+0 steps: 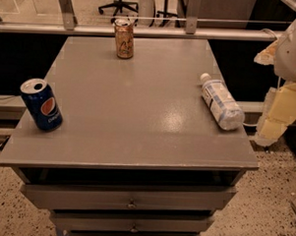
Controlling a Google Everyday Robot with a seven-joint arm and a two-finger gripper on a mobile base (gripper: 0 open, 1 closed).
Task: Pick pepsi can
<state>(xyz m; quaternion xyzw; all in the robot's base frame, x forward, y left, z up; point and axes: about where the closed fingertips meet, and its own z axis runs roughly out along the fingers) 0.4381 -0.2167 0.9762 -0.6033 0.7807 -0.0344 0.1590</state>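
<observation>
Hanging right of grey cabinet point(138, 119), jaws; pepsi can point(40, 105) left

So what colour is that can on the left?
The pepsi can is dark blue with a red-white-blue logo, camera view; gripper hangs at right.

Pepsi can point(41, 105): small, dark blue body with a round red-white-blue logo, white lettering along the side and a silver top (dark opening visible in the lid). Standing on its base, appearing to lean with the top toward the left rear. Positioned on the grey worktop point(138, 114), at the left edge, near the front-left corner. Free-standing, upright side with logo facing the camera. Gripper point(278, 113) located at the far right of the view, beyond the worktop's right edge, well apart from the can.
</observation>
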